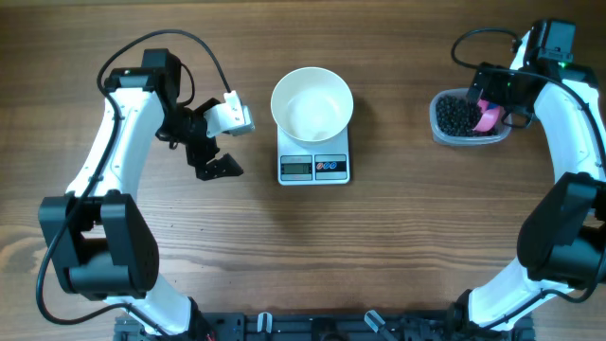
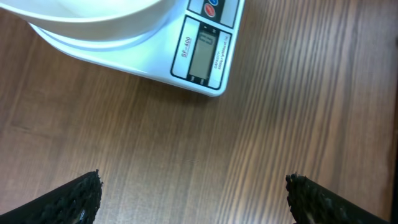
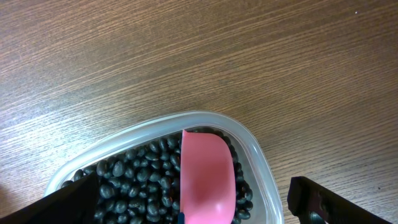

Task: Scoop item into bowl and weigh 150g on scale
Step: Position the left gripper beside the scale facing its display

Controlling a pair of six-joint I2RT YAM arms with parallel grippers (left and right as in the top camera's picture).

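Note:
The white bowl [image 1: 311, 102] stands empty on the small white scale [image 1: 314, 163]. Left of the scale, my left gripper [image 1: 216, 170] hovers open over bare wood. In the left wrist view the scale [image 2: 202, 53] and the bowl [image 2: 93, 15] lie ahead of that gripper [image 2: 193, 199], with nothing between its fingers. At the right, black beans [image 1: 457, 116] fill a clear tub [image 1: 437, 133], and a pink scoop [image 1: 489, 116] rests in them. My right gripper [image 3: 193, 205] stands open over the tub. The scoop [image 3: 208, 180] lies between its wide-apart fingers, ungripped, on the beans [image 3: 137, 180].
The clear tub's rim [image 3: 249, 140] curves round the beans close under the right fingers. Bare wooden tabletop [image 1: 398, 237] surrounds the scale and tub. Both arm bases stand at the near edge.

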